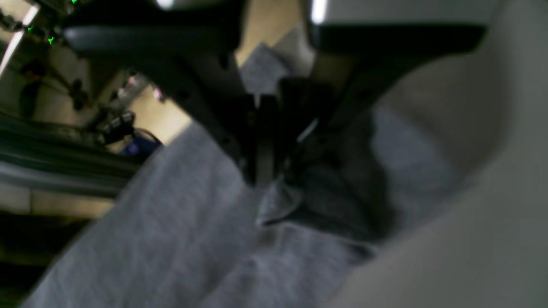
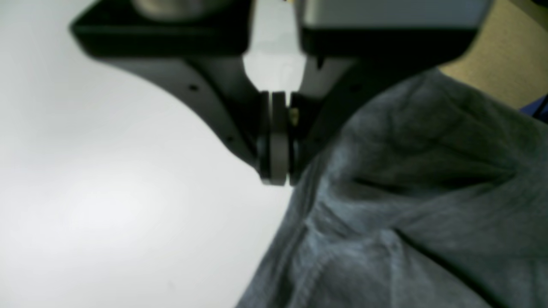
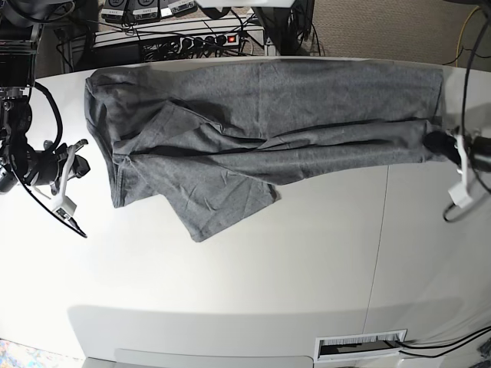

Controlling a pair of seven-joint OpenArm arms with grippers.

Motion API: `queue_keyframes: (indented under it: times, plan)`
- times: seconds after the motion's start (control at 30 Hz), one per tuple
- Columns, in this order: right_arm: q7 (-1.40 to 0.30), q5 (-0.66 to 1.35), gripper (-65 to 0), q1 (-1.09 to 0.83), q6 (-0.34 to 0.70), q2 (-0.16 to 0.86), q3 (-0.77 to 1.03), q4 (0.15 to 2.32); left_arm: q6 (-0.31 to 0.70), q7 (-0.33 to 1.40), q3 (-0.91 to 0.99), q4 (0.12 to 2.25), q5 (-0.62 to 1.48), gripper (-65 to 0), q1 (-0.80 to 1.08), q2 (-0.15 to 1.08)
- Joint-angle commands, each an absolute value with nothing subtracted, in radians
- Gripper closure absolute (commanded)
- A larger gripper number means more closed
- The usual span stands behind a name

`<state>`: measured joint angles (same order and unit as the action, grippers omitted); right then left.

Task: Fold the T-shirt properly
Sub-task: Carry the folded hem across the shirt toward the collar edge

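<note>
A white desk [image 3: 253, 284] fills the room's foreground, with cables and a power strip [image 3: 192, 38] behind it. The heather-grey T-shirt [image 3: 261, 115] lies stretched sideways along the desk's far half, partly folded over itself, one sleeve flopped toward the near side. The left hand [image 1: 265, 179] is clamped on cloth at one end; the right hand [image 2: 278, 177] is closed beside the other edge, grip unclear; the soft, limp fabric seems best taken at hems or corners.

The grey T-shirt [image 3: 261, 123] lies stretched across the far half of the white counter [image 3: 268, 291], one sleeve flap angled toward the near side. The left gripper [image 3: 439, 142] pinches its right-hand edge; the right gripper [image 3: 65, 170] sits just off its left-hand edge.
</note>
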<state>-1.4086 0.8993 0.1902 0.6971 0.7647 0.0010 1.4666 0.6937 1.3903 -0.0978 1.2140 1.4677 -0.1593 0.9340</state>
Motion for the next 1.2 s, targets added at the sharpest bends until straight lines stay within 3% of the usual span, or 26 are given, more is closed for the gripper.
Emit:
queue_keyframes:
  times: [0.0,0.27,0.63,1.17]
  plan:
    - [-1.396,0.911,0.0,0.210,0.698,0.792,0.013,1.479,0.698,1.396,-0.089,1.245,1.484,0.0,-0.149,0.965]
    - [-1.394,0.903,0.0,0.210,0.698,0.792,0.013,1.479,0.698,1.396,-0.087,1.327,1.484,0.0,-0.070,1.013]
    - [-1.386,0.897,0.0,0.210,0.698,0.789,0.013,1.479,0.698,1.396,-0.077,1.327,1.484,0.0,-0.200,1.119]
    - [-1.380,0.873,0.0,0.210,0.698,0.787,0.013,1.478,0.698,1.396,-0.077,1.327,1.484,0.0,-0.132,1.105]
